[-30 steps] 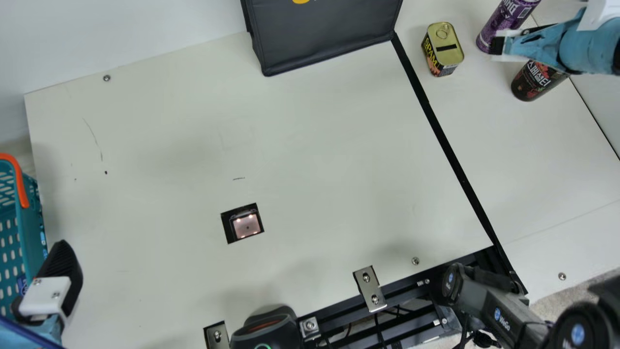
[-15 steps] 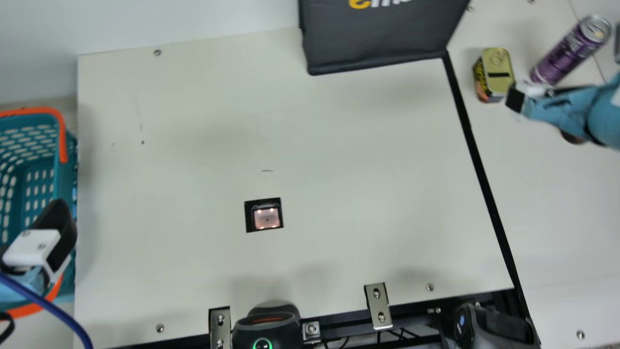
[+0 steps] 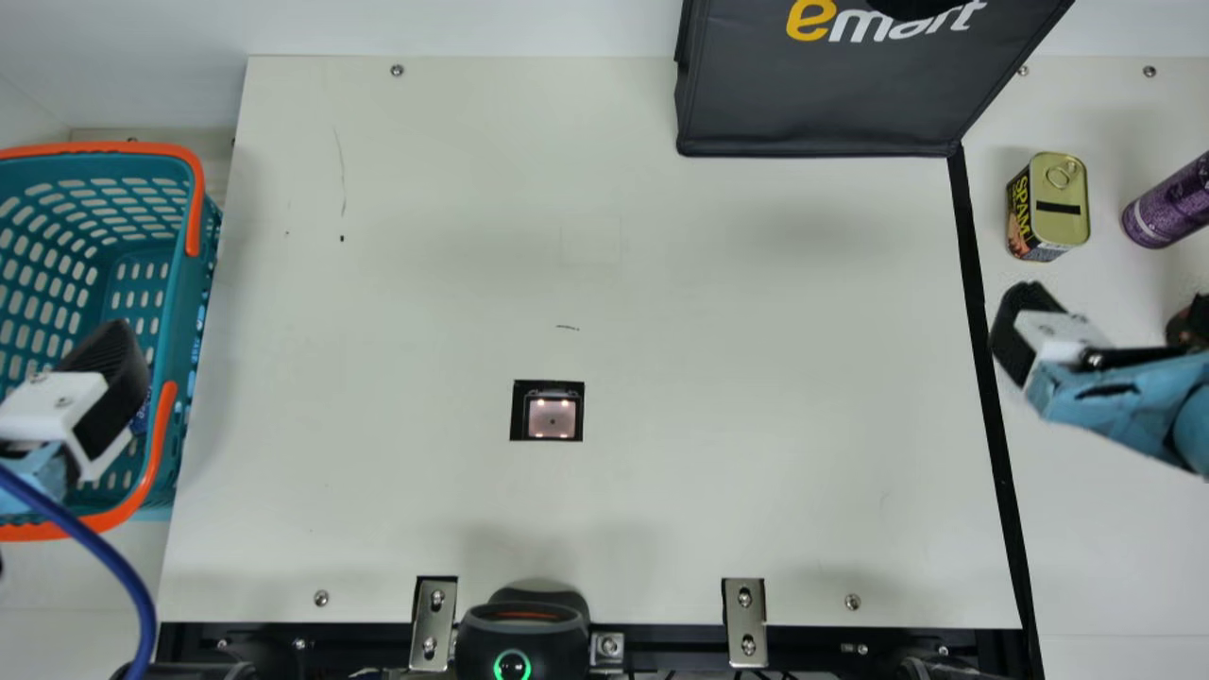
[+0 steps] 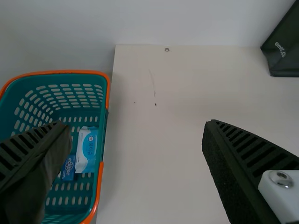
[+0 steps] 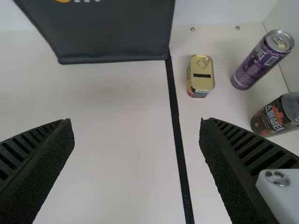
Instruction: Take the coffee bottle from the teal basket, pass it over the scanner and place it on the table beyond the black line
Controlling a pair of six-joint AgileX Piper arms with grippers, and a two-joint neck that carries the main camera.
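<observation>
Your spread, empty right end effector (image 5: 136,121) is nearer; the dark cylindrical coffee bottle (image 5: 273,117) stands beyond the straight black line (image 5: 175,116).

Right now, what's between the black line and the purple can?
The gold-topped tin stands between the black line and the purple can, touching neither, in the right wrist view.

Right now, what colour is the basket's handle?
The basket's handle is bright orange, and it shows best in the main view.
</observation>
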